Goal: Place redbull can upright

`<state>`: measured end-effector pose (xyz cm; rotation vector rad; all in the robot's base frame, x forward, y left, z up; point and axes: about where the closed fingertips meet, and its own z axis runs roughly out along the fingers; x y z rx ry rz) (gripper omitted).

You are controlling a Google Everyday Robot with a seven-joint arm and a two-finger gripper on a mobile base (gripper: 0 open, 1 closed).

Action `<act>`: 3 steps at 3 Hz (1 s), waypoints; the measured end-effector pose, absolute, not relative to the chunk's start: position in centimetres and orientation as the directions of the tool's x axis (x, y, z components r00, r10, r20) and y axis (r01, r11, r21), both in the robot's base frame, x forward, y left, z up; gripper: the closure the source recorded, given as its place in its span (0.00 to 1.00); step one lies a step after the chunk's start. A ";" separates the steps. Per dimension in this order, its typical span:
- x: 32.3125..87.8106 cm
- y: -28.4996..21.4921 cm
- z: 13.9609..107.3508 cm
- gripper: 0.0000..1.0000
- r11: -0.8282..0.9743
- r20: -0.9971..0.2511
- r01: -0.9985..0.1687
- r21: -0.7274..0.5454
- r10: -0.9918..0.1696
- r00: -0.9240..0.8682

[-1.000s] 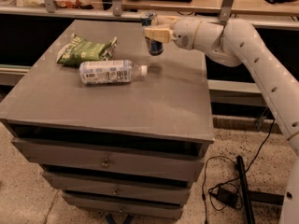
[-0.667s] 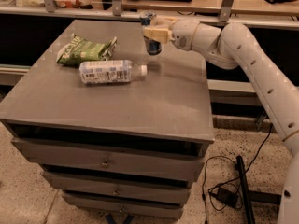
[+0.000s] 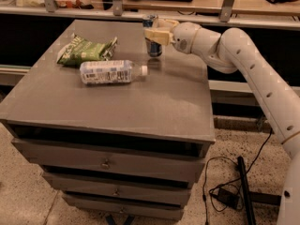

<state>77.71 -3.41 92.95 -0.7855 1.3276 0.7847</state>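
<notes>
**Redbull can held upright in the claw at the far edge of the worktop**

A flat, matte grey worktop point(image 3: 140, 102) is seen over a stack of grey drawers point(image 3: 105, 163) fitted with small metal pulls. At the far left of the surface a crinkled green snack bag point(image 3: 86, 50) is laid flat, its foil creased and slightly glossy. Just in front of it a clear plastic bottle point(image 3: 110, 71) is laid on its side; a white printed label is wrapped round its cylindrical body, and its white cap point(image 3: 144, 70) is pointed to the right.

Further right, near the far edge, the slim metal redbull can point(image 3: 153, 48) is held upright, its blue and silver panels partly covered. It is gripped around the upper body by the claw point(image 3: 152, 29), whose cream-coloured fingers point(image 3: 157, 34) are closed against its sides. Whether the base of the can is touching the worktop cannot be told.

The claw is carried by a smooth, white, rounded arm point(image 3: 253, 74), which is dotted with small holes and reaches in from the right. Below it, a thin black cable point(image 3: 220, 191) is looped on the speckled floor point(image 3: 28, 191).
</notes>
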 end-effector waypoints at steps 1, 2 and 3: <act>78.0 -4.0 91.8 0.75 0.541 -0.996 -0.841 0.002 0.075 0.046; 78.1 -4.2 91.3 0.52 0.548 -0.996 -0.836 0.020 0.082 0.030; 78.1 -4.6 91.1 0.27 0.553 -0.996 -0.833 0.026 0.086 0.026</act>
